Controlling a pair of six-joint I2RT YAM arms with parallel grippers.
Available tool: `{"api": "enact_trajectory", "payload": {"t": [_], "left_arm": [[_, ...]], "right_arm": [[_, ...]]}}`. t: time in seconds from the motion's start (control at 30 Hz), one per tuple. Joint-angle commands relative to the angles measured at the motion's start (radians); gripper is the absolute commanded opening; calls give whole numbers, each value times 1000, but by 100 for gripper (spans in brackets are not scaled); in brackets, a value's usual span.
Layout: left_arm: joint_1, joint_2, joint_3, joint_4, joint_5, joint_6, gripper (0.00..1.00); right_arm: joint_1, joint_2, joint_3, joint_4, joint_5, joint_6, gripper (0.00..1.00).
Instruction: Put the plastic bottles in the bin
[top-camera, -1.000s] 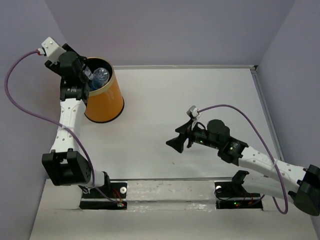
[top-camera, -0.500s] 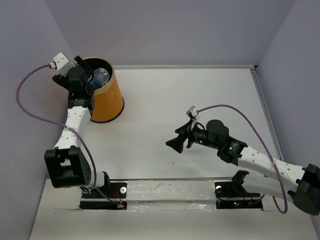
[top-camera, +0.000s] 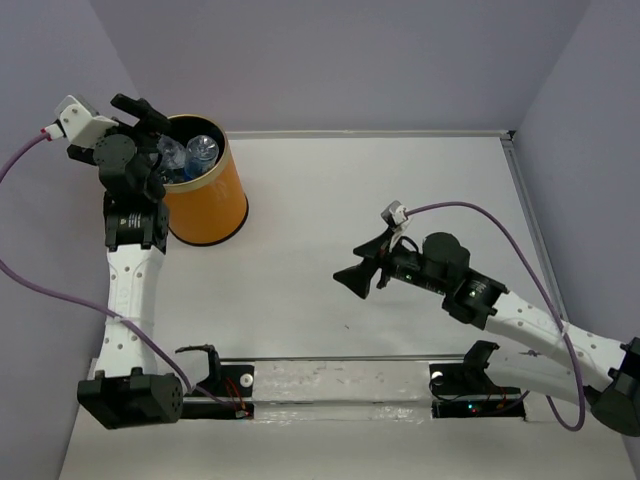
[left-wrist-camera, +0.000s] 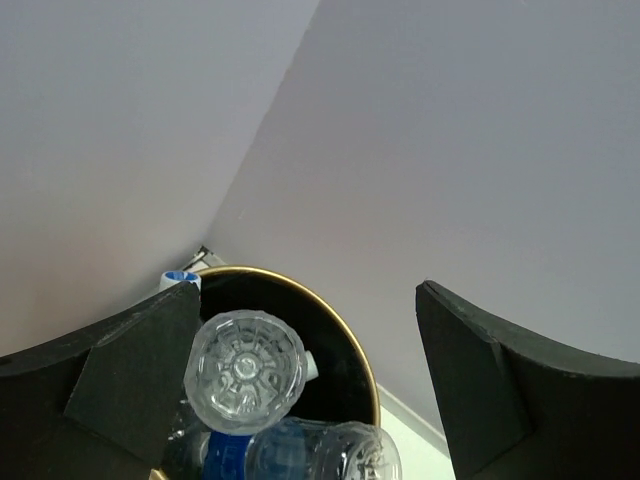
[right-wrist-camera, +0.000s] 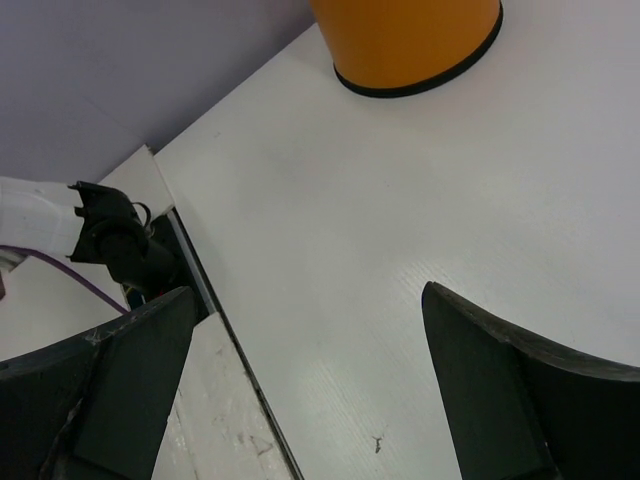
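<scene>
The orange bin (top-camera: 210, 205) stands at the table's far left, and its base (right-wrist-camera: 420, 40) shows in the right wrist view. Clear crinkled plastic bottles (top-camera: 200, 150) lie inside it. From the left wrist I see one bottle bottom-up (left-wrist-camera: 245, 370) and another with a blue label (left-wrist-camera: 325, 450) within the gold rim (left-wrist-camera: 340, 325). My left gripper (top-camera: 150, 130) hangs open over the bin's left edge, empty (left-wrist-camera: 305, 390). My right gripper (top-camera: 355, 278) is open over the bare table, far from the bin, holding nothing (right-wrist-camera: 305, 390).
Lilac walls close in the table on the left, back and right. A raised white rail (top-camera: 525, 200) runs along the right side. The arm bases and a metal strip (top-camera: 340, 385) line the near edge. A purple cable (right-wrist-camera: 70, 270) shows near the left base.
My left gripper opened over the bin and the bottle it had now lies inside. The left arm swung left and toward the near edge. The right arm barely shifted.
</scene>
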Motion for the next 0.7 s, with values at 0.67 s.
{"api": "enact_trajectory", "payload": {"t": [0.67], "left_arm": [[-38, -676, -268, -319, 675, 1, 99]], "right_arm": [[4, -571, 252, -427, 619, -50, 100]]}}
